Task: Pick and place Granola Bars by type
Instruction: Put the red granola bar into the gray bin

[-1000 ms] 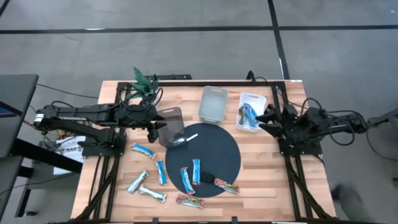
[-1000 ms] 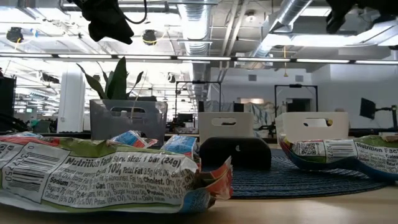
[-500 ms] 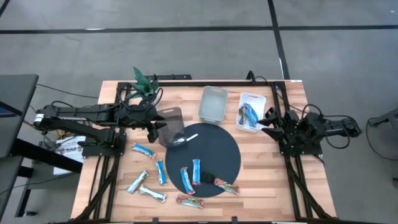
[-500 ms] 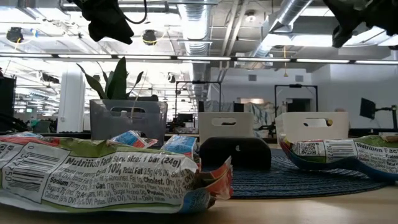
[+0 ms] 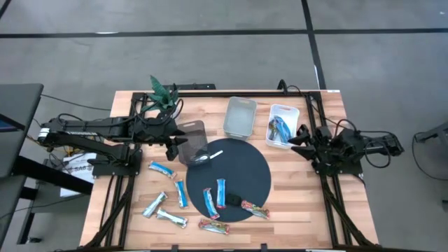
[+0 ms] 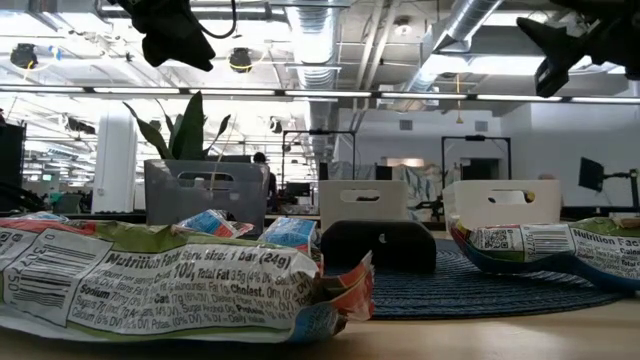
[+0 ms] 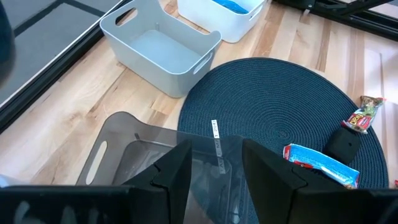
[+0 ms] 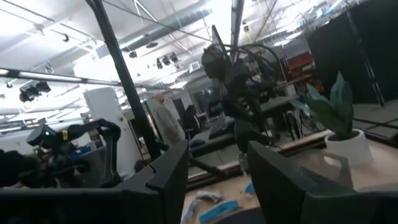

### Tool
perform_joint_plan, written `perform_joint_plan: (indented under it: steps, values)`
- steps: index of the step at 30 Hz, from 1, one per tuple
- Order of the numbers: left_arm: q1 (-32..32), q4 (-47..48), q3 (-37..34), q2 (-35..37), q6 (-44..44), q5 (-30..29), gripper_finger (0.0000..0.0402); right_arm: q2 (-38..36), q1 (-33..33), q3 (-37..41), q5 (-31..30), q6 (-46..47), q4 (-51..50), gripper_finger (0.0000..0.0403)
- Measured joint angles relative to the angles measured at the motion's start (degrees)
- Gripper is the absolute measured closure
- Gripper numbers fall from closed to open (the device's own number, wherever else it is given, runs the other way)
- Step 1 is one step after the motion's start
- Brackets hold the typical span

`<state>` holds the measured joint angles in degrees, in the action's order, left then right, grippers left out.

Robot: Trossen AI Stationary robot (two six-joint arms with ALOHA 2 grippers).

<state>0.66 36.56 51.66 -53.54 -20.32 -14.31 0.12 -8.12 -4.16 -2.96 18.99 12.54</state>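
Left gripper (image 5: 173, 143) hangs over the smoky grey bin (image 5: 190, 140) at the desk's (image 5: 294, 189) back left, jaws parted and empty. Right gripper (image 5: 299, 137) hovers beside the white bin (image 5: 283, 114), jaws spread, nothing held; blue bars (image 5: 278, 129) lie in that bin. The other Granola Bars (image 5: 220, 193) are scattered on the dark round mat (image 5: 245, 168) and the wood in front. The pale grey bin (image 5: 239, 115) sits between the two others.
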Motion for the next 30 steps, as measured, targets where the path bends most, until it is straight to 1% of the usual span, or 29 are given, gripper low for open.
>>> perform_joint_plan:
  steps: [3, 7, 11, 14, 18, 22, 24, 27, 30]
  values:
    - [-0.01, 0.0, 0.0, 0.0, -0.04, 0.0, 0.0267, 0.0, 0.0, 0.0, 0.0, 0.12, -0.73, 0.0246]
    - [-0.01, 0.0, 0.0, 0.0, -0.04, 0.0, 0.0267, 0.5, 0.0, 0.0, -0.04, 2.55, -0.95, 0.025]
    - [-0.01, 0.0, 0.0, 0.0, 0.16, 0.0, 0.0267, 3.45, 0.0, -0.27, -0.04, 4.15, -1.91, 0.0258]
    - [0.0, -0.01, 0.0, 0.0, 0.07, 0.0, 0.0267, 7.15, 0.0, -3.32, -0.05, 4.09, -4.62, 0.0263]
    - [0.01, -0.23, 0.0, 0.01, -0.65, 0.22, 0.0267, 13.52, 0.0, -9.24, -0.07, 4.27, -14.44, 0.0267]
    - [0.01, -1.88, 0.0, 0.0, -5.4, 0.94, 0.0267, 21.23, -0.15, -16.81, 1.51, 6.55, -26.15, 0.0265]
    - [-0.01, -2.46, 0.0, 0.0, -7.6, 0.75, 0.0268, 25.29, -0.15, -21.0, 4.27, 7.45, -32.07, 0.0264]
    - [0.01, -3.68, 0.0, 0.0, -8.08, 0.04, 0.0268, 31.37, -0.15, -27.2, 9.15, 8.48, -40.12, 0.0265]
    - [-0.01, -4.0, 0.0, 0.0, -8.07, 0.02, 0.0268, 38.14, -0.17, -32.48, 14.47, 8.74, -45.18, 0.0268]
